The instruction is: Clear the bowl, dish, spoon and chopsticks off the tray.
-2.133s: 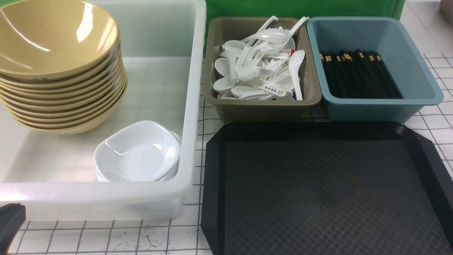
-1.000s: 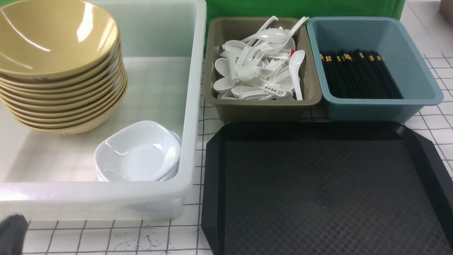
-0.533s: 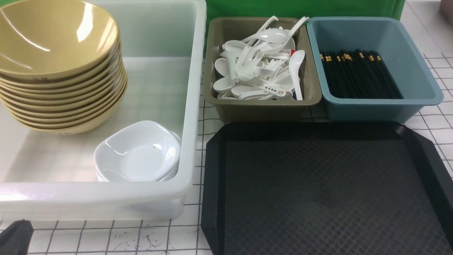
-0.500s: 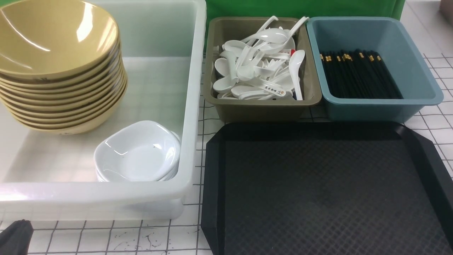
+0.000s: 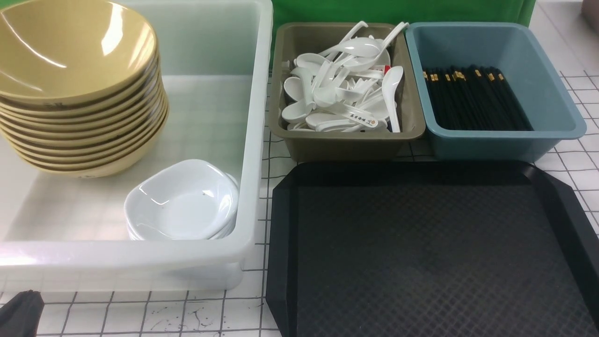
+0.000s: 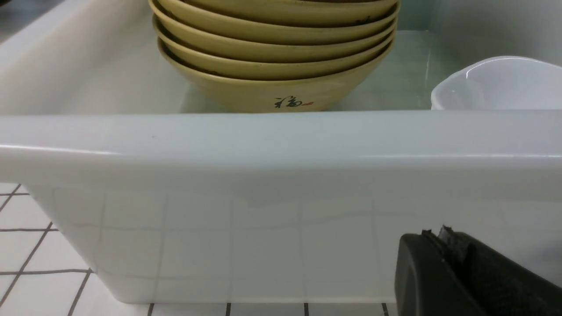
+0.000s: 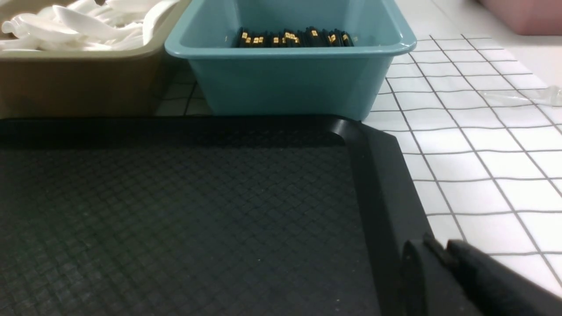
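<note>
Tray lies bare; glazed bowl, beside it in the tub, looks slippery, best pinched at the rim; left pincer closed, empty; right pincer state unclear.

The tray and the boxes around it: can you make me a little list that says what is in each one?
tray: nothing on it
white tub: stack of yellow bowls, stack of white dishes
olive bin: pile of white spoons
blue bin: black chopsticks
left gripper: shut, empty, outside the tub
</note>
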